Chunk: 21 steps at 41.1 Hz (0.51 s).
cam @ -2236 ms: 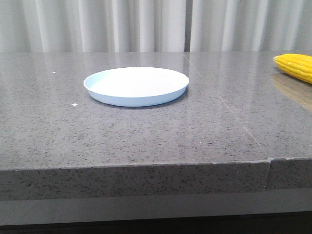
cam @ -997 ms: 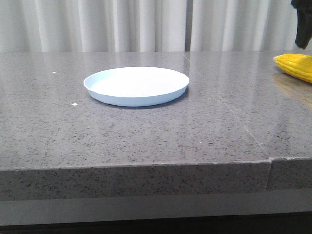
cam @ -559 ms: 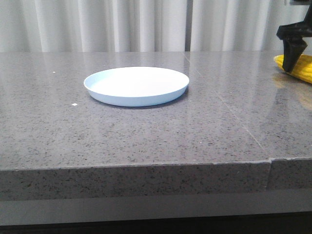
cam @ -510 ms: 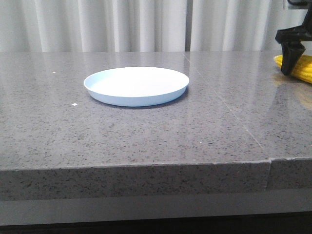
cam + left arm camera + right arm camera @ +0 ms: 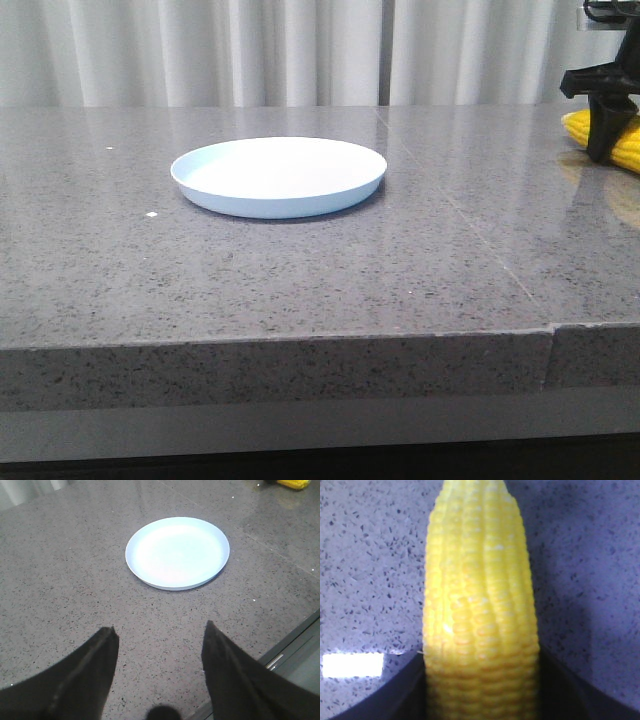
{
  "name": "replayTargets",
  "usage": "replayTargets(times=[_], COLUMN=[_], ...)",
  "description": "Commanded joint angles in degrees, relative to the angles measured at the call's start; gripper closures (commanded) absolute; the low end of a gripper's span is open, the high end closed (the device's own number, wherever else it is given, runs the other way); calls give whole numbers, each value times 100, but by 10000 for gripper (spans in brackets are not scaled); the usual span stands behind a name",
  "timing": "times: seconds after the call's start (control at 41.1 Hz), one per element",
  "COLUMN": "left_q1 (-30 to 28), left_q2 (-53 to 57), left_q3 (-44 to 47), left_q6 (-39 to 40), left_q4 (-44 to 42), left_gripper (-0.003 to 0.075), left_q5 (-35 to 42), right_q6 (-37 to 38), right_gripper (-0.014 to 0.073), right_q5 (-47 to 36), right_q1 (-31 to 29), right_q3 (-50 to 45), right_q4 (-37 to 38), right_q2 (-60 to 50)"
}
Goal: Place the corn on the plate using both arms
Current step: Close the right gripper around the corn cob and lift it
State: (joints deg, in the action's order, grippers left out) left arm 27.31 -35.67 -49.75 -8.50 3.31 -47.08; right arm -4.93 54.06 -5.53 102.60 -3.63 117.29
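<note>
The yellow corn (image 5: 632, 148) lies on the grey stone table at the far right edge of the front view. My right gripper (image 5: 604, 140) is down over it, closed on it. In the right wrist view its dark fingers (image 5: 395, 690) stand close on either side of the cob (image 5: 480, 595), which still rests on the table. The white plate (image 5: 280, 205) sits empty at the table's middle. My left gripper (image 5: 157, 630) is open and empty, hovering over the table short of the plate (image 5: 177, 552). It is out of the front view. The corn's end shows far off in the left wrist view (image 5: 292, 483).
The table's front edge (image 5: 300, 340) runs across the front view, with a seam (image 5: 550, 330) at the right. White curtains (image 5: 300, 50) hang behind the table. A bright reflection (image 5: 352, 665) lies on the stone beside the right gripper.
My right gripper has come in from the upper right and lowered onto the corn, its fingers now astride the cob. The plate and corn have not moved.
</note>
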Motion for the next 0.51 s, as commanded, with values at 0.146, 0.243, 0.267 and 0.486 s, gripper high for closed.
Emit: replayTargets(times=[0.146,0.243,0.267,0.486], left_q1=[40,40,40,40], left_q2=[-29,-29,-29,-29], left_q3=[-132,-132,-132,-132], left_q6=[75,75,75,75], left_q4=[22,22,22,22], left_gripper=[355,355,355,355], left_q5=[383,383,383,383], right_q6=[-66,-72,-72,-72], right_gripper=[407,407,407,407], right_q5=[-167,-139,-131,95], right_q1=[301,619,700,1749], right_q3=[193,193,193,193], right_q4=[-46,-46,-46,-243], right_q2=[-1004,-1364,-1438,-2018])
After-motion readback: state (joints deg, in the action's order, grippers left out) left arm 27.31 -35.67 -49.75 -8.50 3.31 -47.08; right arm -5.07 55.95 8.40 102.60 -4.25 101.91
